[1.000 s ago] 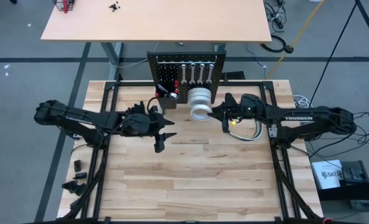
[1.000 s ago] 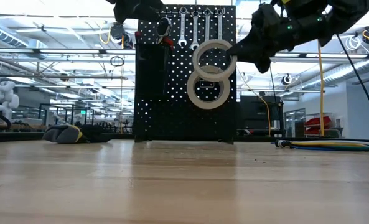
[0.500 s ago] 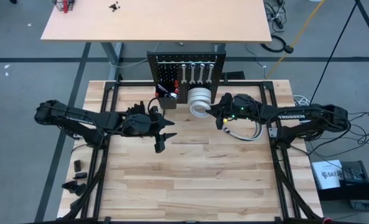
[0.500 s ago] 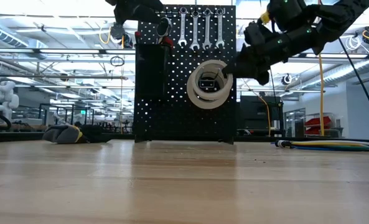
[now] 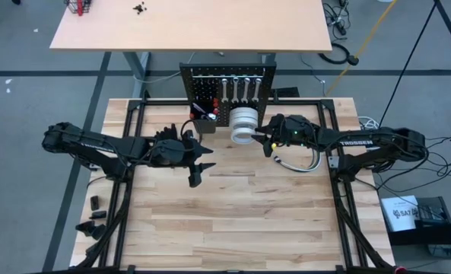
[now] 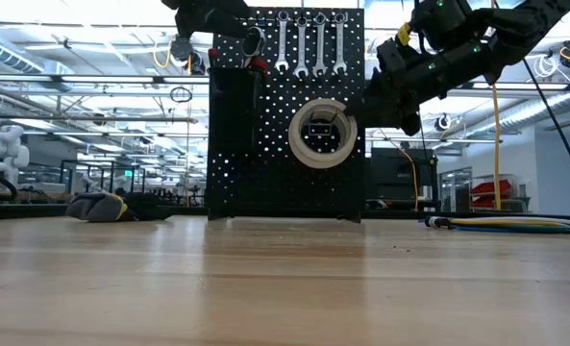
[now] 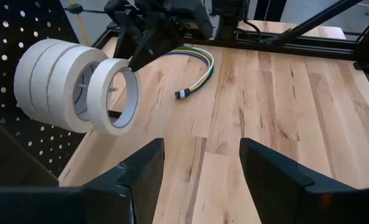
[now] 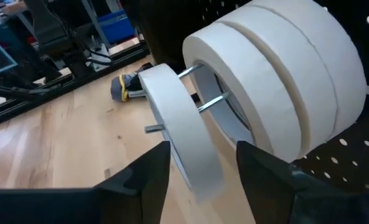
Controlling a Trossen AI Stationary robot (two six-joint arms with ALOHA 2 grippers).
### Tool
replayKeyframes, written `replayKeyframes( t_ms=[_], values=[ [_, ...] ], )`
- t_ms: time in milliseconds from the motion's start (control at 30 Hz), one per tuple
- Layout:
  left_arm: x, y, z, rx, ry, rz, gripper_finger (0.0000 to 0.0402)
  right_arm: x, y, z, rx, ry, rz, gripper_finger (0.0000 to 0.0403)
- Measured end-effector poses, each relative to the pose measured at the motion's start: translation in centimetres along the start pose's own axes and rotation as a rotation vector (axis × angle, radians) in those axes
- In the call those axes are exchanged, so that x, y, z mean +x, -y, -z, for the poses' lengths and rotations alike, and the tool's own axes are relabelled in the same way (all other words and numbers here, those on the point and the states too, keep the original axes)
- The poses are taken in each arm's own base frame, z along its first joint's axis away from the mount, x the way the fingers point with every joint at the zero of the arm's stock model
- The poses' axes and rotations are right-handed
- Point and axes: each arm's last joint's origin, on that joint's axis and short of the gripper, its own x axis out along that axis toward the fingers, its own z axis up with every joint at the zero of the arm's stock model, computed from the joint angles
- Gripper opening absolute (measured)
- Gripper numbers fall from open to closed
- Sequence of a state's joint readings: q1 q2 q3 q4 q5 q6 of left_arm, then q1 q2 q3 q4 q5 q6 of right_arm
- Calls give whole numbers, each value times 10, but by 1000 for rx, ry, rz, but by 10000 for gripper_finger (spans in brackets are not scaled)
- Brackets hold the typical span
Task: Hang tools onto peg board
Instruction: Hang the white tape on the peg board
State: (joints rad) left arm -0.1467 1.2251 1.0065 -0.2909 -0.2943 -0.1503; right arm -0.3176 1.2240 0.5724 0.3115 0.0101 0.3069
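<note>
Now | right pincer (image 8: 196, 177) apart, fourth tape roll (image 8: 181, 127) released onto peg board (image 6: 285, 115) hooks | left pincer (image 7: 200, 171) apart, idle over surface (image 5: 233, 221).

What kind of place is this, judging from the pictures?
Probably a robotics lab or workshop. A wooden work table holds a peg board hung with wrenches and tape rolls, and the low view shows an open hall with ceiling lights and equipment behind it.
</note>
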Motion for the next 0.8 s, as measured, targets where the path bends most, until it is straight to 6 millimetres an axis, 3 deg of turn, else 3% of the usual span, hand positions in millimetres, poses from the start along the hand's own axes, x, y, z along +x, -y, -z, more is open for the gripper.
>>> replayKeyframes(
  t_ms=[300,800],
  values=[
    [-8,-3,0,1,-7,-1,212,0,0,0,-9,3,15,160],
    [-11,0,3,-5,-32,6,212,-8,-2,-2,-85,-7,8,161]
  ],
)
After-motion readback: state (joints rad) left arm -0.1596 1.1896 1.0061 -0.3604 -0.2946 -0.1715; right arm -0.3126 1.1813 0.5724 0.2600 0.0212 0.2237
